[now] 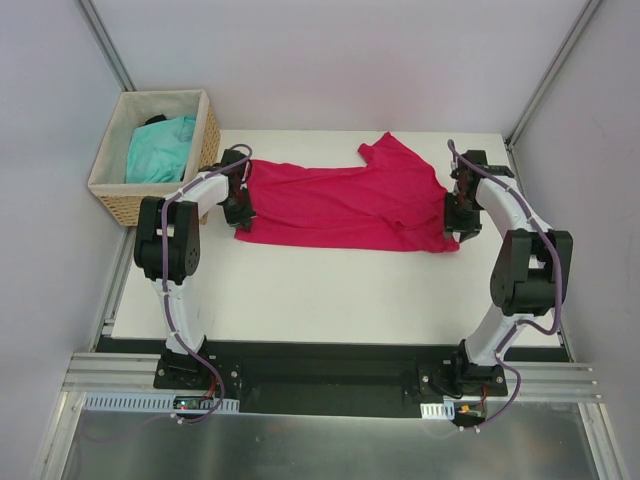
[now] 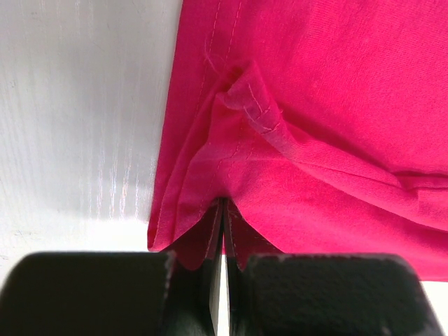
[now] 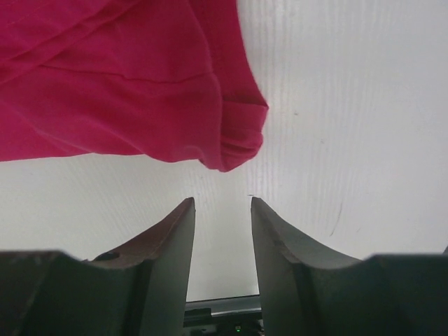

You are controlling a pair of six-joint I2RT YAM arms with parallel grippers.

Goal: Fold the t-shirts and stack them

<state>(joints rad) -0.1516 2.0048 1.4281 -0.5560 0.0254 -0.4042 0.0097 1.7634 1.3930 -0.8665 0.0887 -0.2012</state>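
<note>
Crimson-pink t-shirt (image 1: 350, 205) lies spread across the far half of the white table (image 1: 330, 290), with one sleeve pointing toward the far edge. Left gripper (image 2: 222, 227) is clenched on a bunched fold at its left edge. Right gripper (image 3: 222, 206) sits just beside its near right corner, jaws parted, nothing between them, clear of the fabric. Turquoise t-shirt (image 1: 160, 148) lies crumpled inside the wicker basket (image 1: 112, 205) at the table's far left corner.

Turquoise t-shirt (image 1: 160, 150) inside basket (image 1: 118, 205)
</note>
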